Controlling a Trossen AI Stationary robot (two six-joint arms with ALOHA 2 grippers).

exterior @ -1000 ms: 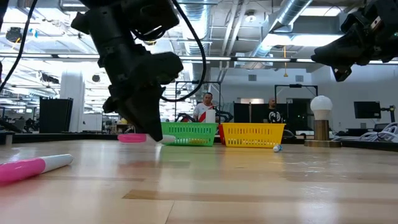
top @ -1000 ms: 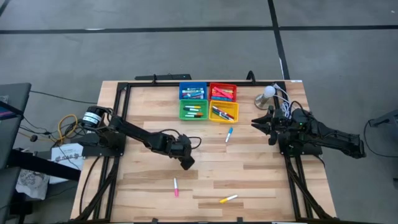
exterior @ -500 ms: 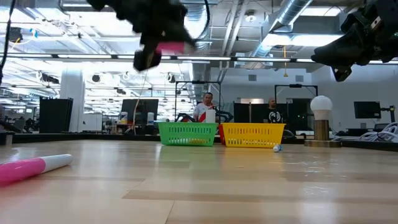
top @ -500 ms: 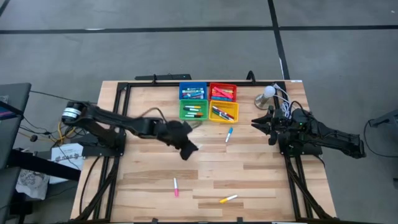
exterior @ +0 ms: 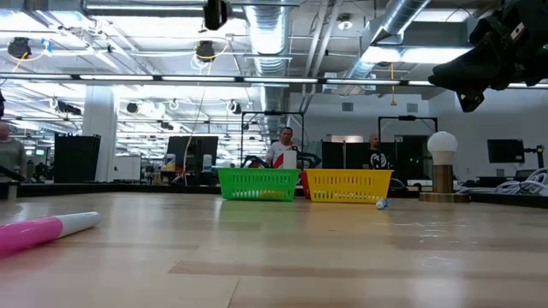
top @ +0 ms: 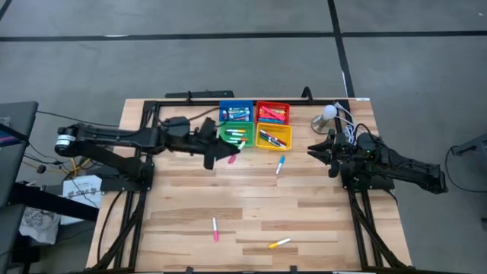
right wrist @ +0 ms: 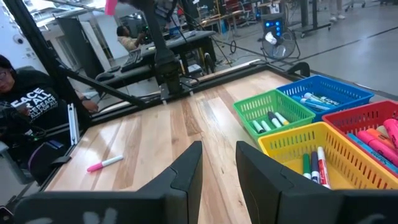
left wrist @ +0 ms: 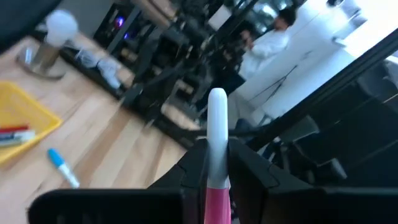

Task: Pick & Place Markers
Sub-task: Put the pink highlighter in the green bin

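Since the earlier frame, the left gripper [top: 225, 154] has risen from the table centre and travelled to the green tray [top: 237, 135], fingers clamped on a pink marker [left wrist: 216, 149]. Loose markers lie on the table [top: 319, 221]: blue [top: 281, 164], pink [top: 215, 229], yellow [top: 279, 243]. The right gripper [top: 316, 150] waits at the right edge, fingers slightly parted, empty.

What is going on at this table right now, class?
A two-armed robot is sorting markers into coloured trays. The left tool is shut on a pink marker and holds it in the air beside the green tray. The right tool waits at the table's right edge, holding nothing. A blue marker, another pink one and a yellow one lie loose on the table.
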